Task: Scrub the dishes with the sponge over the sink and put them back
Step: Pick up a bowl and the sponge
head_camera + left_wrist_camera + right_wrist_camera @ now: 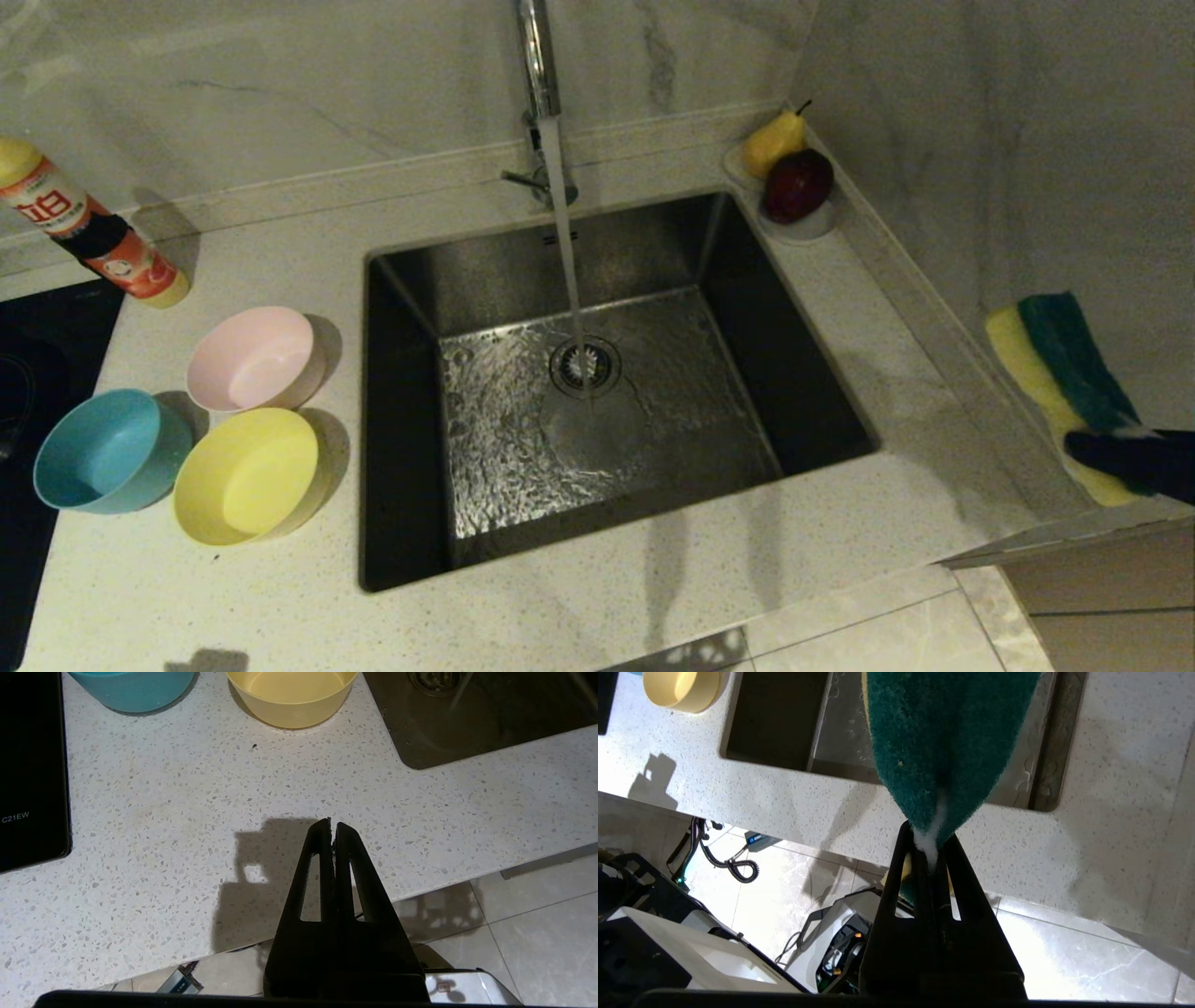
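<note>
Speckled bench (233, 597) | left of sink (411, 420): 3 bowls, blue (107, 453), pink (252, 359), yellow (247, 476) | left gripper (332, 826) clenched, empty | 1 tap (540, 75) running | right of sink: 1 sponge (1060, 383) pinched in right gripper (930, 851)

At the back left of the speckled counter (653, 597) you see a detergent bottle (89, 224) standing upright beside the black cooktop (37, 373). In the far right corner, a yellow pear (773, 142) and a dark red apple (796, 185) sit together on a small white dish (803, 229)
</note>
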Available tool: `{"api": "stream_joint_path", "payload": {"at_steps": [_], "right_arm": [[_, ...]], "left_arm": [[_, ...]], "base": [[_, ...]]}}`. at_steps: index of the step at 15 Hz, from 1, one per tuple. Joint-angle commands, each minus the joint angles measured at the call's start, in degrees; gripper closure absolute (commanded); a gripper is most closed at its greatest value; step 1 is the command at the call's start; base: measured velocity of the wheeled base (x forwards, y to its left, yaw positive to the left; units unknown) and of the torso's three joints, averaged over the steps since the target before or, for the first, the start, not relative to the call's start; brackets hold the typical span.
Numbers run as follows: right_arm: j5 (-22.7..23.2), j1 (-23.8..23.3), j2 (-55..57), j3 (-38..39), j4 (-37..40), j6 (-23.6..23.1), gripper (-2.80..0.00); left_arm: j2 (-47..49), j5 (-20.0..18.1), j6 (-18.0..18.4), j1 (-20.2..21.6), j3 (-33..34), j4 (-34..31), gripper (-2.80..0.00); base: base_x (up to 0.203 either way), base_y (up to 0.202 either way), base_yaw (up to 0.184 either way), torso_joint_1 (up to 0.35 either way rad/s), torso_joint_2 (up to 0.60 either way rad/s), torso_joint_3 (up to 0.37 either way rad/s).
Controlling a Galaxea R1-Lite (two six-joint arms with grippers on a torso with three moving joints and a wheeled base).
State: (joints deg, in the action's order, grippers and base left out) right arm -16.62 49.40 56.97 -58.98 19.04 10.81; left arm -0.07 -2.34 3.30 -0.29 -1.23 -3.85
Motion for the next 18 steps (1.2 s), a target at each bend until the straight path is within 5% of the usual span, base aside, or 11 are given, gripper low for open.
{"api": "stream_joint_path", "payload": {"at_steps": [1,14,16,18], "right_arm": [[-0.2,-0.2,1.2,-0.2,-0.3,0.1,0.0],[-0.1,1.5,1.4,-0.4,-0.2,-1.2,0.0],[3.8,-1.4,1.3,0.4,-0.3,-3.1,0.0],[12.5,-7.3,1.1,0.5,-0.3,-5.0,0.0]], "left_arm": [[0.1,0.0,0.0,-0.1,0.0,0.0,0.0],[0.0,0.0,0.0,0.0,0.0,0.0,0.0],[0.1,0.0,0.0,0.0,0.0,0.0,0.0],[0.1,0.0,0.0,0.0,0.0,0.0,0.0]], "base": [[0.0,0.0,0.0,0.0,0.0,0.0],[0.0,0.0,0.0,0.0,0.0,0.0],[0.0,0.0,0.0,0.0,0.0,0.0],[0.0,0.0,0.0,0.0,0.0,0.0]]}}
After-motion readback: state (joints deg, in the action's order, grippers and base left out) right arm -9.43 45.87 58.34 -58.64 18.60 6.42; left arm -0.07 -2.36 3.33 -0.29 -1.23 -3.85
